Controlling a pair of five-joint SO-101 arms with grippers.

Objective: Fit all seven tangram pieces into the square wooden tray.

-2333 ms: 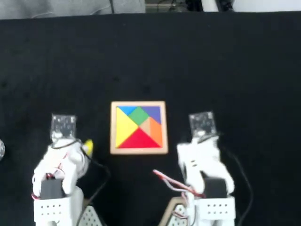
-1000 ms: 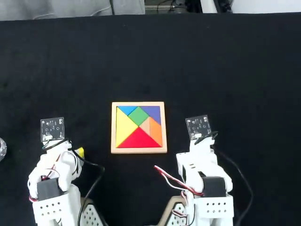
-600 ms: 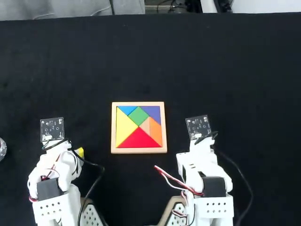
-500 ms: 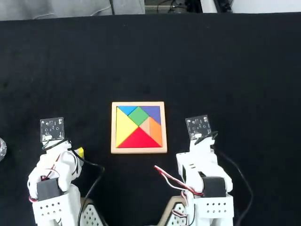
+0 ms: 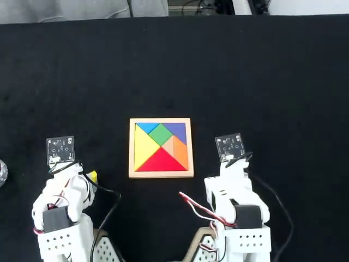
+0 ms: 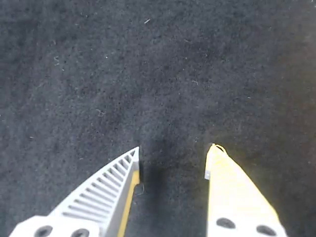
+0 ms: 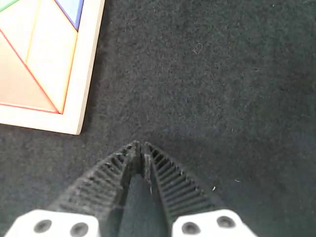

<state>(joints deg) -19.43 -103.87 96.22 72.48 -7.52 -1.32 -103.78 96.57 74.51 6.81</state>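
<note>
The square wooden tray lies mid-table. Inside it sit a yellow triangle, a red triangle, a blue triangle, a green square, a purple piece, an orange triangle and a pale tan triangle, all flush. The left arm is folded back, left of the tray. Its gripper is open over bare black cloth. The right arm is folded back, right of the tray. Its gripper is shut on nothing, just off the tray's corner.
Black cloth covers the whole table. A small shiny object sits at the left edge. Grey fabric lies beyond the far edge. Red and white cables trail beside the right arm's base.
Since the earliest frame both arms have drawn back toward their bases, away from the tray. Over the last second nothing has moved.
</note>
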